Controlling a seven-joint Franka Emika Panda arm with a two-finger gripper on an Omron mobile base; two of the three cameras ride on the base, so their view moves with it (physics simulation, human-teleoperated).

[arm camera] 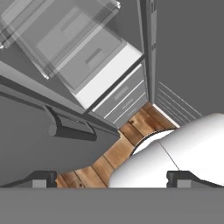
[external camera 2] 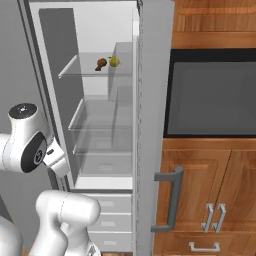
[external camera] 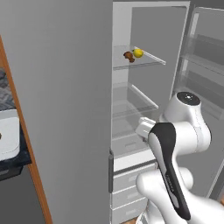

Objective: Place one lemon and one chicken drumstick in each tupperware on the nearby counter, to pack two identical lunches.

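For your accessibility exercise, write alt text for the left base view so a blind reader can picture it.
An open fridge holds a lemon and a chicken drumstick side by side on its top glass shelf. The white robot arm rises in front, below them.

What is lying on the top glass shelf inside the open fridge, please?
A lemon and a chicken drumstick side by side on the top glass shelf; nothing covers them.

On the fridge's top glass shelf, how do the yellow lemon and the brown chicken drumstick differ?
The round yellow lemon is bright and ball-shaped; the brown chicken drumstick is dark and lumpier. In the left base view the lemon lies right of the drumstick; in the right base view it does too. Both rest close together on the same clear glass shelf.
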